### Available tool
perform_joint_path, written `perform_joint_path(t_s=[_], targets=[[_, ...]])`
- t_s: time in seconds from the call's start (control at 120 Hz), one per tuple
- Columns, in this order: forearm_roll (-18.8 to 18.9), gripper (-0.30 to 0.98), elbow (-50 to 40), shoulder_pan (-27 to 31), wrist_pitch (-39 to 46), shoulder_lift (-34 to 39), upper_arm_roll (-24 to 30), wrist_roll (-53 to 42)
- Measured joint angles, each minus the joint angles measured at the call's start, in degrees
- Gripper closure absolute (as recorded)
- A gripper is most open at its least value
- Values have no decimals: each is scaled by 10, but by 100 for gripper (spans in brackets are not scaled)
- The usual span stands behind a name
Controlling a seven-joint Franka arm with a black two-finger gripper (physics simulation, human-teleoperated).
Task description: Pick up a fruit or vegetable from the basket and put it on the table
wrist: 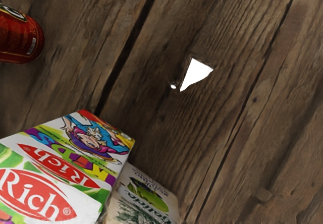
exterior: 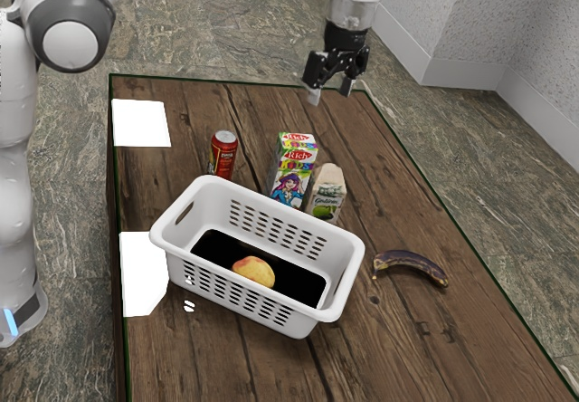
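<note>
Brown plank desk, stone floor behind | claw: spread, empty, upper right of exterior view | fruit: inside basket, below and left of claw, past cartons | likely next: cross above cartons, descend

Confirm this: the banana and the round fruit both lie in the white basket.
Wrong about the banana: the exterior view shows it on the table, outside the white basket. The round fruit does lie in the basket.
</note>
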State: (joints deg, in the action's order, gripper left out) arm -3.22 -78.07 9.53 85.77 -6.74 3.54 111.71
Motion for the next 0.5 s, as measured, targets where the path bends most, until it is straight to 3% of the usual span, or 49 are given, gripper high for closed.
perform_joint_path(t_s=[0.133, 0.25, 0.333, 0.425, 0.5], targets=[[1, 0, 3, -13, 7, -7, 2, 38], [3, 0, 3, -86, 11, -24, 2, 50], [23, 0, 5, -133, 15, -40, 1, 6], [45, 0, -208, -142, 86, 71, 10, -41], [52, 0, -284, -132, 136, 111, 36, -75]])
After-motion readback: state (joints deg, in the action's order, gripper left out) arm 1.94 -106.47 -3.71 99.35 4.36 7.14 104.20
